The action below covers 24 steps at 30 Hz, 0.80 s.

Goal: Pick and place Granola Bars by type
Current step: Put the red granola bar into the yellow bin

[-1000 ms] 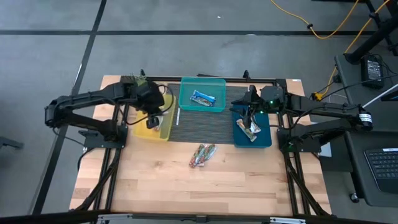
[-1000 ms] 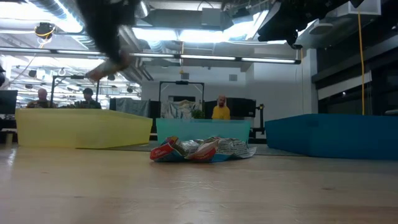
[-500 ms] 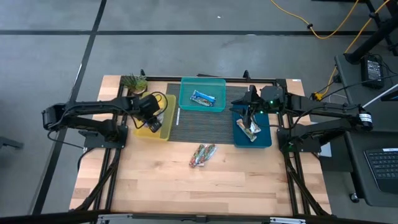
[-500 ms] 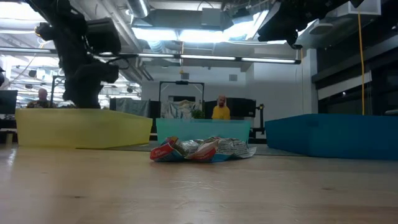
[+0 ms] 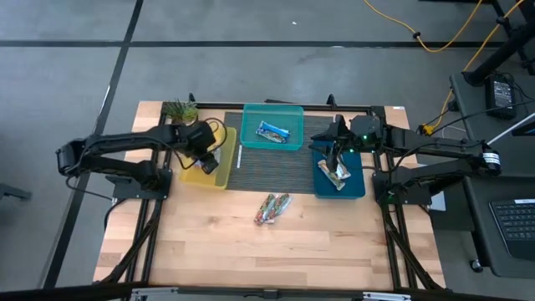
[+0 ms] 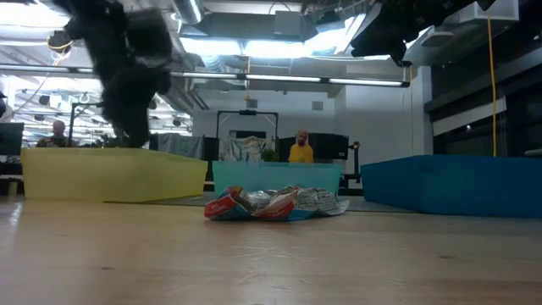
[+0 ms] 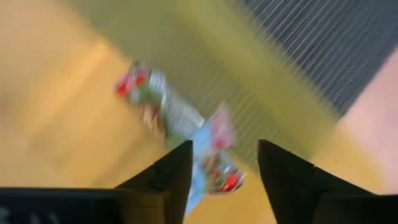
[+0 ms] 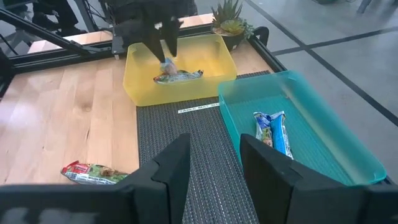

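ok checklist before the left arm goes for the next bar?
1. Left gripper open above the yellow bin: ok.
2. Released bar free of the left fingers: cannot tell, the left wrist view is smeared.
3. Bar lying inside the yellow bin, not on its rim: ok.
4. Bars on the table to pick, in a small bunch on bare wood, apart from all the bins: ok, though they touch each other, so singling one out may be fiddly.
5. Right gripper open and empty, over the blue bin, away from the bunch: ok.
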Available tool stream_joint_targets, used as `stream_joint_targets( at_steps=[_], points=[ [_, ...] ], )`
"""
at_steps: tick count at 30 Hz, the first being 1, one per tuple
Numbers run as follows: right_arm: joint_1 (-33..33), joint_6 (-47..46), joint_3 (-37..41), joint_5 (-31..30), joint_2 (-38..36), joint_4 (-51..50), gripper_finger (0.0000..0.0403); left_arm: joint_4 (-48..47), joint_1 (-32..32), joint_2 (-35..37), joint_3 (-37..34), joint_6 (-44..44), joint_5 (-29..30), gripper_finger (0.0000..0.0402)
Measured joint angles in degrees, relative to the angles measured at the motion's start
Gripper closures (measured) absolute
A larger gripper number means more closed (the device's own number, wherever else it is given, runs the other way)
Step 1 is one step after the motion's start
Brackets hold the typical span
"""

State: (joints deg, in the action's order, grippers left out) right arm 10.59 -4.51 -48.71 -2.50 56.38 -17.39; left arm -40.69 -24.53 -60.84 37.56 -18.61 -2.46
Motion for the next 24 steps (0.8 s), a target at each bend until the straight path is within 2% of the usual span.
stream_joint_targets(
  at_steps=[6,13,19,24],
  points=[
    [0.0,0.0,0.0,0.0,0.0,0.0,0.026,-0.8,2.1,0.0,10.1,8.8,-0.5,0.0189],
    [0.0,-0.9,0.0,-0.9,0.0,0.0,0.026,-0.6,9.6,-0.6,20.0,26.0,-2.5,0.0186],
    [0.0,-1.0,0.0,-0.9,0.0,0.0,0.026,0.1,17.7,-3.4,24.3,42.1,-0.9,0.0185],
    [0.0,-0.8,0.0,-0.9,0.0,-0.1,0.026,2.5,23.4,-8.7,25.6,50.7,2.5,0.0187]
  ],
)
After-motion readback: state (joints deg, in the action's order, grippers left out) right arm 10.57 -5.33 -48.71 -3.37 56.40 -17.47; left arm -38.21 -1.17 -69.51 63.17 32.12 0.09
